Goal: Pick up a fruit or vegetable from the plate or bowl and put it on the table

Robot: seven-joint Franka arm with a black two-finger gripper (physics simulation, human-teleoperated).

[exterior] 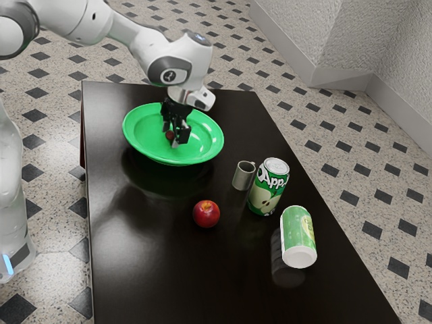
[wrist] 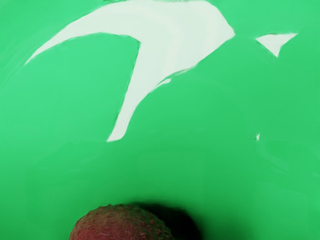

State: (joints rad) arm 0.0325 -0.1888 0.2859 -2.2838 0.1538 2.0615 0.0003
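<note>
My gripper (exterior: pixel 172 137) is low inside the green plate (exterior: pixel 138 138), at the rough-skinned red fruit (wrist: pixel 120 225). Grasping or released: I cannot tell. Recommended: I centre on the fruit, squeeze evenly, confirm firm hold, then lift straight above the rim.

Adds up to two fruits: one bumpy reddish fruit (wrist: pixel 120 225) and one smooth red fruit (exterior: pixel 206 214). Comes to two cans as well: one green can with an apple picture (exterior: pixel 268 189) and one green-and-white can (exterior: pixel 296 231). Runs to just one mug (exterior: pixel 243 178), small and grey; just one dish (exterior: pixel 204 140), wide and green; just one surface (exterior: pixel 155 270), dark.
</note>
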